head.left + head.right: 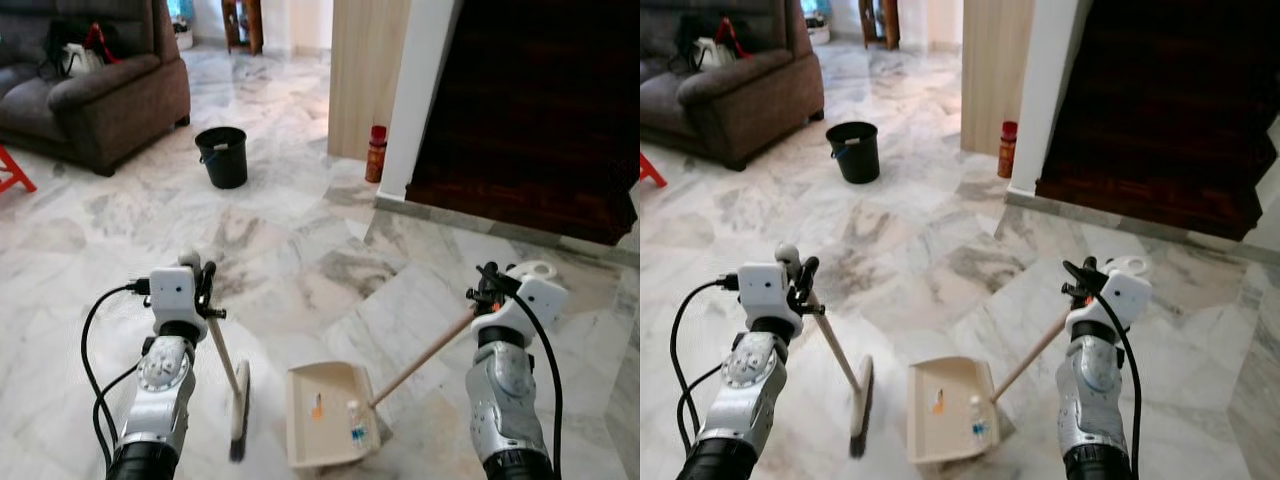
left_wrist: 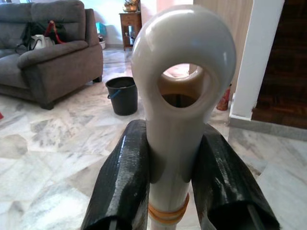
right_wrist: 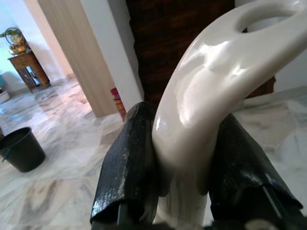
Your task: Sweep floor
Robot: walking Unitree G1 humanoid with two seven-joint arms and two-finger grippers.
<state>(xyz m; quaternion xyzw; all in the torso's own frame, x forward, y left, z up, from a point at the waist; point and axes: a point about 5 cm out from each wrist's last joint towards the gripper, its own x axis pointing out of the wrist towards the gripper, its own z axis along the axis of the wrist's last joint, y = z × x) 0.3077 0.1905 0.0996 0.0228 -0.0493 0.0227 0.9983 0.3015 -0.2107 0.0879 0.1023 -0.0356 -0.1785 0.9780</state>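
**Broom and dustpan held over marble floor**

Broom (image 1: pixel 238 410) count: 1. It leans down from the left gripper (image 1: pixel 205 290), its dark bristles on the floor (image 1: pixel 300 250) between the 2 arms, just left of the dustpan (image 1: pixel 325 412). In the left wrist view both black fingers (image 2: pixel 120 177) are clamped on the cream handle below its ring-shaped end, with an orange band just under the grip.

There is 1 dustpan, cream, flat on the floor, its long handle slanting up to the right gripper (image 1: pixel 490 285). That gripper's fingers (image 3: pixel 127 167) are closed around the curved white handle end. In the pan lie 2 items: 1 small orange scrap (image 1: pixel 317 406) and 1 small bottle (image 1: pixel 356 422) with a blue label. Its writing is too small to read.

Farther out stand 1 black bucket (image 1: pixel 222 156) on open floor, 1 red container (image 1: pixel 376 153) against a wood panel (image 1: pixel 365 70) beside a white pillar (image 1: pixel 420 90), and 1 grey sofa (image 1: pixel 95 90) at far left with bags on it. Part of a red stool (image 1: pixel 12 170) shows at the left edge.

Wide marble lies open ahead, between the sofa and the pillar. To the right, a raised step edge borders a dark wooden area (image 1: pixel 540 110).
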